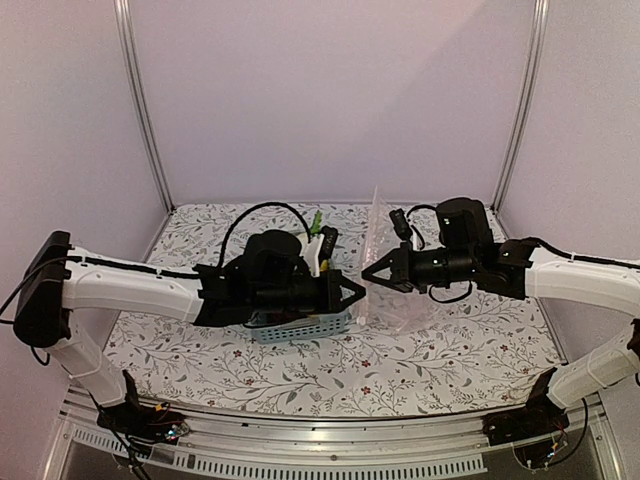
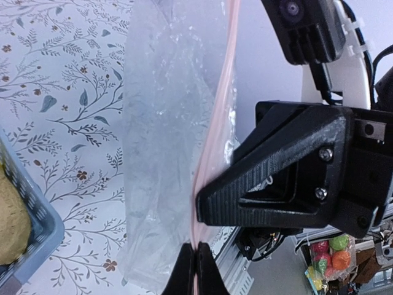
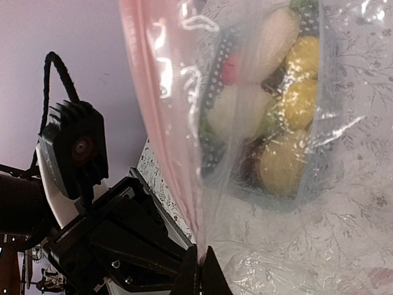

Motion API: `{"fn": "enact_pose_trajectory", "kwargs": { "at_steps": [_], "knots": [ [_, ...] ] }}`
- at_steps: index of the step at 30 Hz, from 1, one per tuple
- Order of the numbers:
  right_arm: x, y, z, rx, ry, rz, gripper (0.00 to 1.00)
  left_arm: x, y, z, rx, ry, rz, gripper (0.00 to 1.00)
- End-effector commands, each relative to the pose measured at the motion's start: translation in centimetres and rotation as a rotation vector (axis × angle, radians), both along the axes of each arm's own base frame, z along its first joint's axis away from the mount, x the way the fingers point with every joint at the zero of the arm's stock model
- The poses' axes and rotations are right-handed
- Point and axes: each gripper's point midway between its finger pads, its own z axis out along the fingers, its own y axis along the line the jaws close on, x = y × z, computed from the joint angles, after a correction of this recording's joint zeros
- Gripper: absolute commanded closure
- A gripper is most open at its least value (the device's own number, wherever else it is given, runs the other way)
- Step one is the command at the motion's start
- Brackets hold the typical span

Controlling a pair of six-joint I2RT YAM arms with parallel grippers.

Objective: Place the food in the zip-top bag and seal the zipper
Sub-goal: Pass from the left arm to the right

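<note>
While both arms reach in from either side in the top view, the left gripper (image 1: 352, 292) and right gripper (image 1: 377, 272) meet almost tip to tip over the middle of the table (image 1: 450, 350). The bag (image 1: 384, 228) stands upright between them. The basket (image 1: 300, 325) sits at 8 o'clock from the bag, under the left arm, and some food (image 1: 317, 223) pokes up at its 12 o'clock edge. From the left wrist, the bag hangs crinkled and looks empty. Its pink zipper (image 2: 216, 123) runs from 12 to 6 o'clock into the left fingertips (image 2: 184, 273), which are clenched on it. The right gripper's tip touches the same strip just above, from 3 o'clock. From the right wrist, that gripper's jaws are pinched onto the zipper at 6 o'clock. The food shows through the bag at 1 o'clock, lying in the basket behind.
</note>
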Motion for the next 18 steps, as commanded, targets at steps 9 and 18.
{"fn": "enact_pose_trajectory", "kwargs": {
  "at_steps": [9, 18],
  "knots": [
    [-1.7, 0.1, 1.7, 0.059, -0.042, 0.089, 0.99, 0.9, 2.9, 1.8, -0.031, -0.030, 0.043, 0.70],
    [-6.8, 0.9, 4.0, 0.159, -0.060, 0.403, 0.98, -1.6, 2.7, 7.7, -0.113, -0.138, -0.137, 0.63]
  ]
}}
